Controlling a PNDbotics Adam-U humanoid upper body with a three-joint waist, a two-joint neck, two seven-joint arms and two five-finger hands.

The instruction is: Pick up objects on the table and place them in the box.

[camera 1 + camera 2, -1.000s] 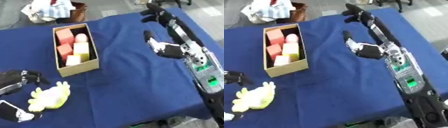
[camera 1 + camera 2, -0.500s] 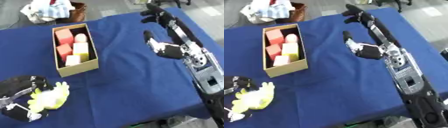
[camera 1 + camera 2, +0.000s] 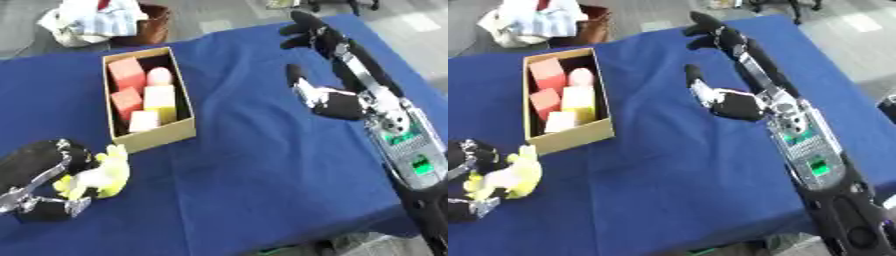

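Note:
A yellow soft toy (image 3: pixel 102 174) is held just above the blue table near the front left corner. My left hand (image 3: pixel 45 170) covers its left side, fingers curled round it. The open cardboard box (image 3: pixel 184 131) stands just behind the toy and holds red, pink, yellow and cream blocks (image 3: pixel 142 96). Over the table's right half my right hand (image 3: pixel 328 60) is stretched out with straight fingers, holding nothing.
A brown basket with white cloth (image 3: pixel 107 19) sits beyond the table's far left edge. The blue cloth (image 3: pixel 254 160) covers the table between the box and my right arm.
My left hand has moved right and forward onto the yellow toy and closed round it; the toy has shifted toward the box. The right arm has stayed put.

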